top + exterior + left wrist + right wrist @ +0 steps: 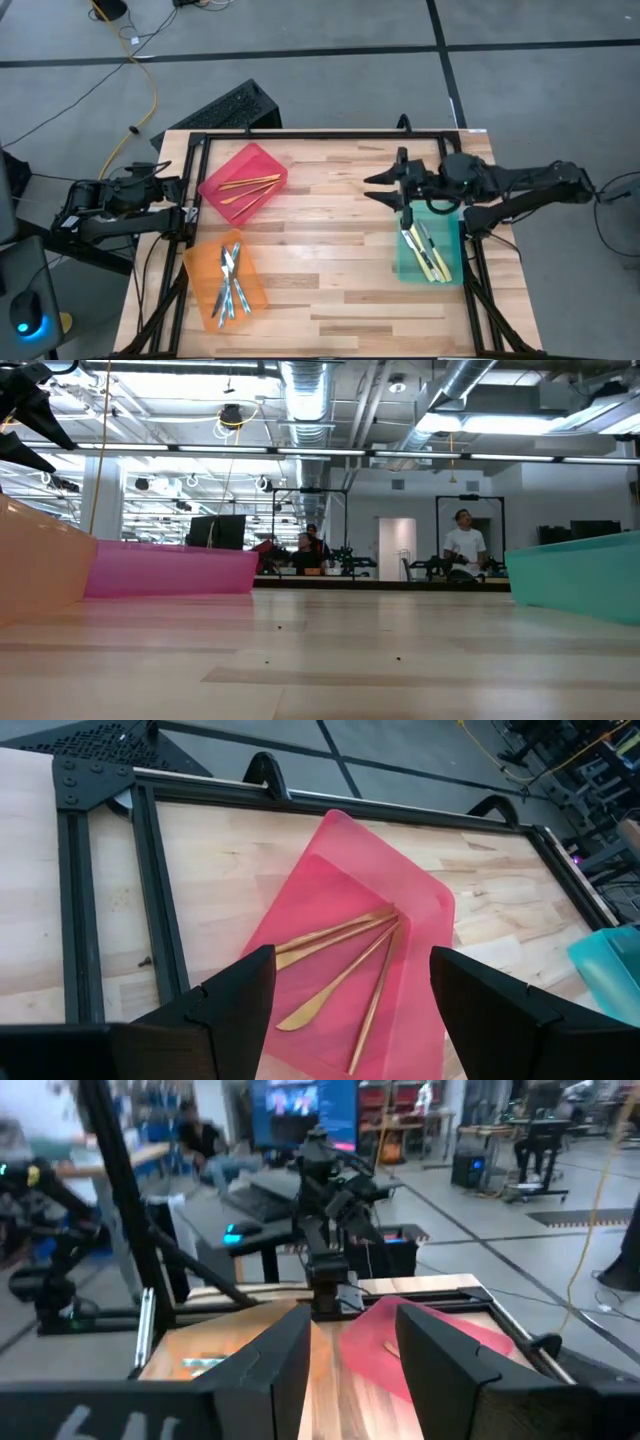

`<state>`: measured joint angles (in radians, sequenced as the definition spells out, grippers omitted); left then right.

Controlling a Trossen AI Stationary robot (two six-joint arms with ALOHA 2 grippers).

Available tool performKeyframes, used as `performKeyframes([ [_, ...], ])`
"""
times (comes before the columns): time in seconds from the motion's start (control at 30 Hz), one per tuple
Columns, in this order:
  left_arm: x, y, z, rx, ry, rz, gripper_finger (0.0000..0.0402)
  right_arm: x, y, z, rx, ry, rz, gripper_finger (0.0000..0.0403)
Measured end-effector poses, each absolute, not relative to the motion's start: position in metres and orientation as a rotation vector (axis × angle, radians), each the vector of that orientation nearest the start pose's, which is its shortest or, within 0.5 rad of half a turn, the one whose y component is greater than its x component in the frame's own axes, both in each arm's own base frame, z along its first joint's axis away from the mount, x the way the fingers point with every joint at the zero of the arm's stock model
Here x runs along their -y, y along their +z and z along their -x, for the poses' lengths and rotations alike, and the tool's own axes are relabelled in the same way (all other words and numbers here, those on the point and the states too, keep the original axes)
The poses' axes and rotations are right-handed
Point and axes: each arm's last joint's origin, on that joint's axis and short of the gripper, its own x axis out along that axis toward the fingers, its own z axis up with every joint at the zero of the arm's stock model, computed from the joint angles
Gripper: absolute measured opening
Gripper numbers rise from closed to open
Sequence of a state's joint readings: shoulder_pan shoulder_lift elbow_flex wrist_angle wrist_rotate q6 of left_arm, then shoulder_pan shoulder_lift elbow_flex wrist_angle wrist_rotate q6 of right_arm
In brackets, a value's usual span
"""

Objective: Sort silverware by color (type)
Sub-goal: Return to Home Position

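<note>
Just ahead of the left gripper (350, 975), spread wide and empty, gold silverware (340, 930) is seen lying in the red bin (330, 860). Beside the right gripper (378, 188), likewise released, yellow-handled pieces (428, 252) are kept in the green bin (455, 262).

- The wooden table (330, 270) is made of pale planks, and a black frame (300, 135) runs along its edges.
- Around the table is a grey floor (320, 40) with dark lines across it.
- A yellow cable (154, 90) curls over the floor past the table's far left corner.
- A flat black thing (228, 108) lies on the floor just beyond the table's far edge.
- High above the table run big silver pipes (305, 395) and long bright lights (500, 422).
- Far behind the table, a person in a white top (465, 546) stands near a pale doorway (398, 545).
- A dark screen (215, 530) stands far behind the table too.
</note>
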<state>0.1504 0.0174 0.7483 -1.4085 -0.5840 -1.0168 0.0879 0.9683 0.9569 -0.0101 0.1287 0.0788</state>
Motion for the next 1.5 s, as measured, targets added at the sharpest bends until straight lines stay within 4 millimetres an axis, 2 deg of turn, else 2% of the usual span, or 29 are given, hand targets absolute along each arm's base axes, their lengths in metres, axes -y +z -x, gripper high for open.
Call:
performKeyframes([
  [0.2,-0.011,0.265,0.027,-0.238,0.889,0.7,0.0247,-0.008,0.337,-0.196,0.004,-0.067,-0.181,0.0173],
  [0.3,-0.012,0.28,0.023,-0.107,0.801,0.658,0.0247,-0.008,0.324,-0.19,-0.014,-0.068,-0.219,0.0173],
  [0.4,-0.014,0.296,0.024,0.044,0.838,0.594,0.0247,-0.008,0.312,-0.185,-0.034,-0.071,-0.24,0.0173],
  [0.47,-0.015,0.3,0.016,0.116,0.83,0.549,0.0247,-0.008,0.306,-0.183,-0.03,-0.07,-0.242,0.0173],
  [0.57,-0.016,0.293,-0.004,0.106,0.728,0.464,0.0247,-0.008,0.3,-0.182,-0.013,-0.068,-0.244,0.0173],
  [0.67,-0.017,0.278,-0.027,0.097,0.618,0.424,0.0247,-0.008,0.293,-0.181,-0.002,-0.065,-0.238,0.0173],
  [0.9,-0.017,0.253,-0.06,0.187,0.386,0.377,0.0247,-0.008,0.275,-0.179,0.011,-0.054,-0.259,0.0173],
  [1.23,-0.013,0.219,-0.079,0.136,0.305,0.372,0.0247,-0.012,0.232,-0.156,0.188,-0.008,-0.285,0.0173],
  [1.5,-0.004,0.192,-0.09,0.147,0.282,0.349,0.0247,-0.01,0.205,-0.145,0.216,-0.014,-0.311,0.0173],
])
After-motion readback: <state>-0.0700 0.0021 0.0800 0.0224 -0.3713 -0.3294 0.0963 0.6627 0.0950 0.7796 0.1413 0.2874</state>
